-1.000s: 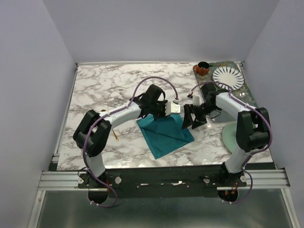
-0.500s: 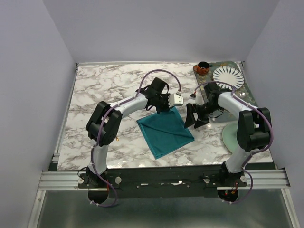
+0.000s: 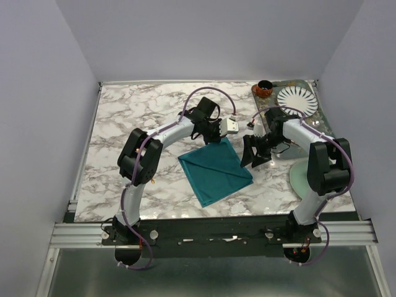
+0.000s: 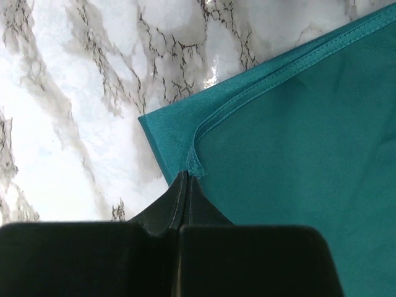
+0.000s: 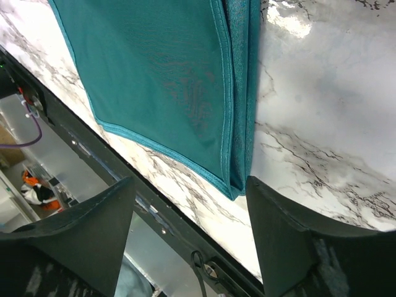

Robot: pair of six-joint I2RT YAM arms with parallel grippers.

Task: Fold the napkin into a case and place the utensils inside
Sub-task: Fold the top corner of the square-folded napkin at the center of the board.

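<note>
We see the left gripper (image 4: 187, 183) with its two black fingers pressed together, pinching the hemmed corner of the upper layer of the teal napkin (image 4: 297, 136). The lower layer's corner juts just beyond it onto the marble table (image 4: 74, 93).

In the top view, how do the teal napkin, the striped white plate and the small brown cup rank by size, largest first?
1. teal napkin
2. striped white plate
3. brown cup
No two look alike in size.
</note>
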